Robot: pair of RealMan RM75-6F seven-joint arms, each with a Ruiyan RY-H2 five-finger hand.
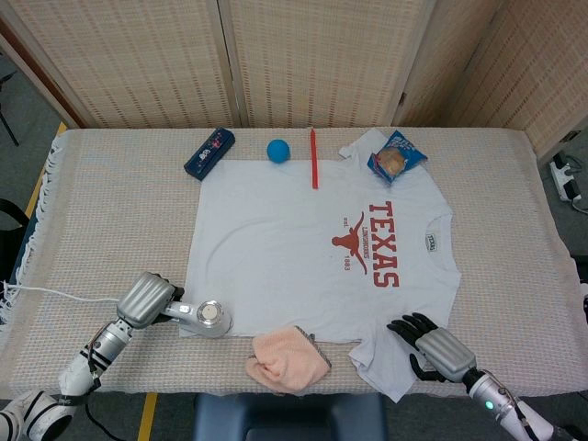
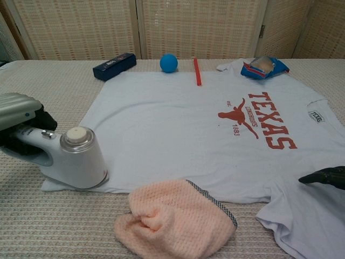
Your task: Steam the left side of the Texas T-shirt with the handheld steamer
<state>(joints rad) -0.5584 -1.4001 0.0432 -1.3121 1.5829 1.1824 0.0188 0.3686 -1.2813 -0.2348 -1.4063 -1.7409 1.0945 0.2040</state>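
The pale Texas T-shirt (image 1: 312,248) (image 2: 178,124) lies flat on the table, its red print toward the right. My left hand (image 1: 147,299) (image 2: 19,116) grips the handle of the white handheld steamer (image 1: 208,319) (image 2: 78,162), whose head sits on the shirt's near-left corner at the hem. My right hand (image 1: 430,349) rests on the table beside the shirt's near sleeve, fingers curled, holding nothing; in the chest view only its dark fingertips (image 2: 323,177) show at the right edge.
A peach towel (image 1: 287,361) (image 2: 175,218) lies bunched at the shirt's near hem. Along the far edge sit a dark blue box (image 1: 209,152), a blue ball (image 1: 278,151), a red stick (image 1: 313,158) and a snack bag (image 1: 397,158). The steamer's white cord (image 1: 55,292) trails left.
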